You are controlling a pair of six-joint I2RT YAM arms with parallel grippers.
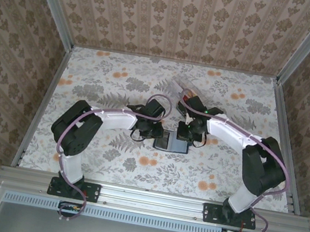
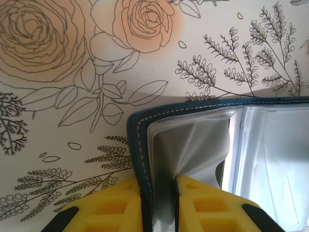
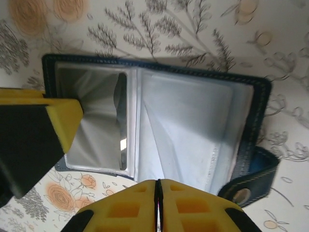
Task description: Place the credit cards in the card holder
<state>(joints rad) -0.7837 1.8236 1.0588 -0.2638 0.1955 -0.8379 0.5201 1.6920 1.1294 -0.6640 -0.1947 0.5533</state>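
Two arms meet at the middle of the table in my overhead view. Their elbows bow outward and their wrists turn in toward each other above the card holder (image 1: 171,143). It lies opened flat on the flowered table cover (image 1: 113,78), a pale matte sheet printed with line-drawn roses and ferns.

The holder has a navy, leather-like shell with rounded corners and a line of pale stitching along its rim. Inside are glossy clear plastic sleeves (image 3: 193,130), wrinkled and catching the light. A navy tab (image 3: 258,171) curls off one corner and carries a pale round snap (image 3: 240,195).

On my left wrist camera, the left gripper (image 2: 159,193) has blocky yellow pads moulded with square recesses. Its jaws stand only a sliver apart, clamped on the stitched left edge of the holder with a fold of sleeve caught between them.

The right gripper (image 3: 157,186) has its pads pressed flat together, with just a hairline seam between them. It sits at the rim of the other leaf, and I cannot tell whether it nips any sleeve film.

Farther back, just beyond the right wrist, sits a small clear box (image 1: 185,90) with something tan inside, too small to make out.
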